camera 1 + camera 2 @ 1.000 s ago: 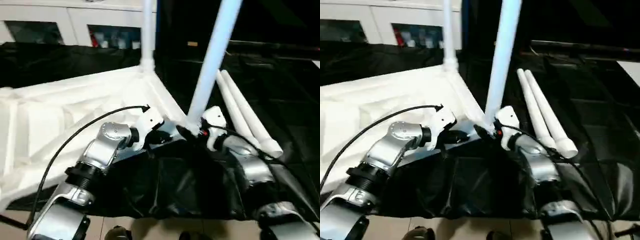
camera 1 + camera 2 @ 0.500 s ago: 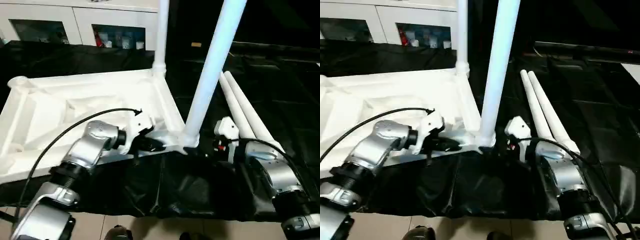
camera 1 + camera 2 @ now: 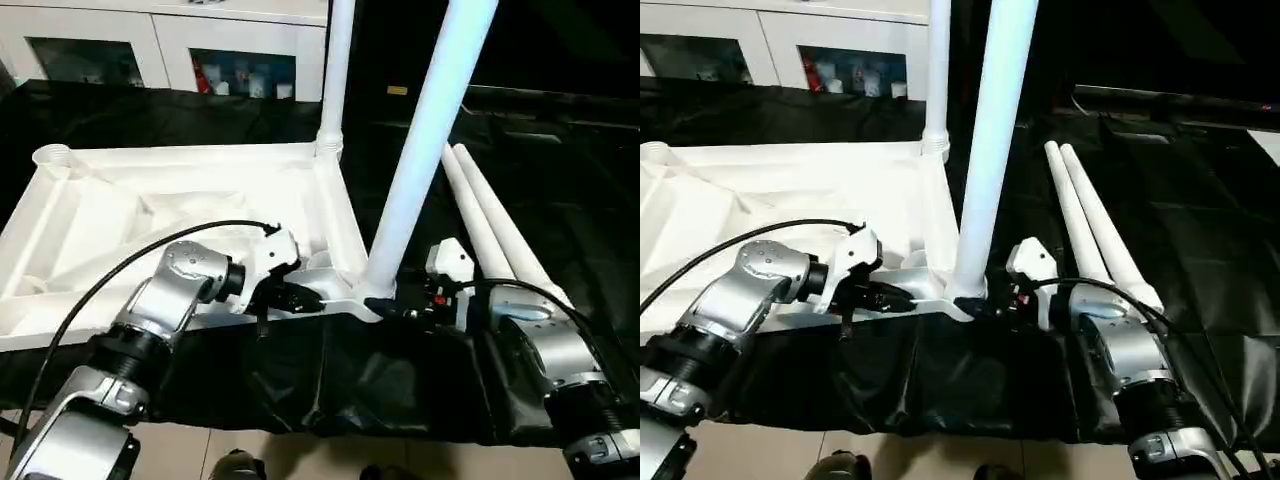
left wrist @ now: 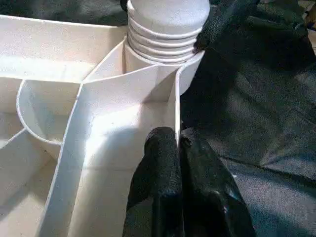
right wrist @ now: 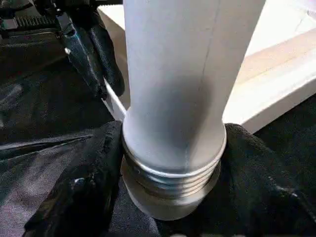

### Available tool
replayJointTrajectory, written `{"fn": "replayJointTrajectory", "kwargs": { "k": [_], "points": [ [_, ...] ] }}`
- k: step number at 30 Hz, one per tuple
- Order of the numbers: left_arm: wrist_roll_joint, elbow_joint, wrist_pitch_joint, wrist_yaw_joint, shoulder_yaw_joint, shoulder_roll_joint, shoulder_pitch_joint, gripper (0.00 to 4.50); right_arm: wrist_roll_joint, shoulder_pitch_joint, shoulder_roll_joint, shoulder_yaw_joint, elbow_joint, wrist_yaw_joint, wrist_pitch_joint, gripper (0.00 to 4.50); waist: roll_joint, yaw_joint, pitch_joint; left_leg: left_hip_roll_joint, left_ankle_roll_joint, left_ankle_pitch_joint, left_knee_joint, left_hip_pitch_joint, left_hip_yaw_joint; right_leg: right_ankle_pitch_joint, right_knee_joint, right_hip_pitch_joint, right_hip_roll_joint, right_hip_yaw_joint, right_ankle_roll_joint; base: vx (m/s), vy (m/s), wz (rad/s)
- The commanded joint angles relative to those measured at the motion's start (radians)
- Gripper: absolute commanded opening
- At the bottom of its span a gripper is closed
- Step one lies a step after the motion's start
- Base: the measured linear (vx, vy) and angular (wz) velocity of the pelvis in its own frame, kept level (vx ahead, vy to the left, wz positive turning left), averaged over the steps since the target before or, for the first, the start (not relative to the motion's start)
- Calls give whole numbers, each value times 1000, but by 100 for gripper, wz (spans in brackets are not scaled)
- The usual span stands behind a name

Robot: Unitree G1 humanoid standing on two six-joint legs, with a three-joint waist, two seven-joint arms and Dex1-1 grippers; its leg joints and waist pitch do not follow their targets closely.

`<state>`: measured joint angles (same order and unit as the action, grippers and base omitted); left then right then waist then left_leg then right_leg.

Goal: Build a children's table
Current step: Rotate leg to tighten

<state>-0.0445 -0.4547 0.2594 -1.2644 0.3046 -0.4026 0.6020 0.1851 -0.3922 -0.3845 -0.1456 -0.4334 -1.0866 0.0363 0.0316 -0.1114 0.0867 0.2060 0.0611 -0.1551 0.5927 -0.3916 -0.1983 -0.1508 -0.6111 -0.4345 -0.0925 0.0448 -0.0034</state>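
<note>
While the table top (image 3: 180, 215) lies ribbed side up on black cloth (image 3: 350, 385), left gripper (image 4: 178, 148) is pinched shut on its edge wall just beside the near corner socket (image 4: 163, 69). Right gripper (image 5: 173, 163) clamps the threaded leg (image 3: 425, 150) at that socket. Another leg (image 3: 335, 70) stands in the far corner; two spare legs (image 3: 490, 225) lie beside the top.

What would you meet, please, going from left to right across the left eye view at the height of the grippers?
Left gripper pinching the tabletop wall → standing leg → right gripper → two loose legs lying on the black cloth.
</note>
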Motion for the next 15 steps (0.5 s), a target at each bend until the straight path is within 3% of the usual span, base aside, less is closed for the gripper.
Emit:
{"fn": "replayJointTrajectory", "kwargs": {
  "k": [1,3,4,7,9,11,15],
  "points": [
    [-15,54,-8,-31,24,28,8,0,-9,1,20,-33,27,-10,2,269,2,0,-94,19,-27,-244,-65,23,10,-253,67,60,-41,-27,-210,0,0,0],
    [-15,57,-8,-27,31,30,6,0,-11,-2,29,-36,24,-1,6,269,3,0,-95,19,-26,-245,-64,24,9,-249,66,60,-41,-28,-213,0,0,0],
    [-15,58,-8,-25,33,31,6,0,-4,-5,34,-31,20,2,17,325,3,-1,-94,19,-26,-244,-65,23,10,-251,66,61,-41,-28,-212,0,0,0],
    [-15,59,-7,-23,34,31,5,0,15,-10,39,-23,16,-4,45,345,2,0,-95,19,-25,-248,-65,24,10,-257,67,61,-41,-27,-210,0,0,0],
    [-14,59,-8,-21,35,30,4,0,-2,-11,35,-28,14,4,22,381,1,-3,-96,21,-21,-252,-65,28,10,-256,67,57,-42,-28,-213,0,0,0],
    [-12,60,-8,-21,36,29,3,0,-25,-14,37,-29,4,30,-12,386,0,-5,-95,22,-17,-260,-64,32,7,-246,67,53,-41,-30,-220,0,0,0],
    [-8,54,-10,-20,36,27,6,0,-20,-16,39,-24,7,18,-5,386,0,-2,-94,19,-10,-276,-68,26,11,-284,69,59,-41,-28,-200,0,0,0]
  ]
}}
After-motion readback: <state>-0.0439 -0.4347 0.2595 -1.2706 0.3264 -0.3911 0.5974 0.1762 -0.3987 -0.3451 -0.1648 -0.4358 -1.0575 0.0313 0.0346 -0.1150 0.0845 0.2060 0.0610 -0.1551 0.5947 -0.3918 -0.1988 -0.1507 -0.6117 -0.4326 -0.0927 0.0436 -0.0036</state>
